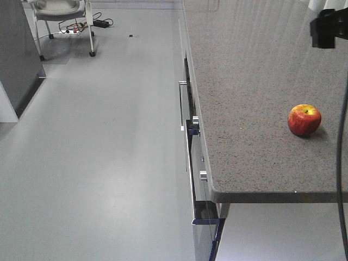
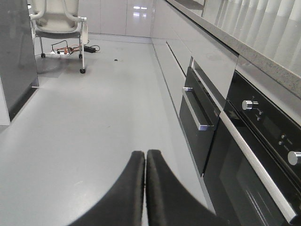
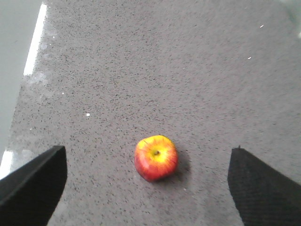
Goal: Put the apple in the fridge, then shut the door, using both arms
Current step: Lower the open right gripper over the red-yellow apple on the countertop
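Your apple sits stem-up on the speckled grey tabletop, towards its near right part and back from the front edge; nothing touches it; the yellow patch around the stem faces upward.

In the right wrist view your right pincer hangs above that tabletop with its two black fingers spread wide and gripping nothing; the apple lies between them, clear of both and a little nearer the right-hand one in the picture.

Your left pincer is clenched, the two black fingers pressed together along their length with nothing between them; it hangs over the grey floor beside the cabinet front, where a black oven with silver knobs sits below the tabletop edge and a drawer with a silver handle lies just beyond it.

In the front view a black cable runs down the right edge; a pale wheeled chair stands far off on the floor with loose cords beside it; a dark grey panel rises at the left edge, and you cannot tell from here whether it belongs to the fridge.
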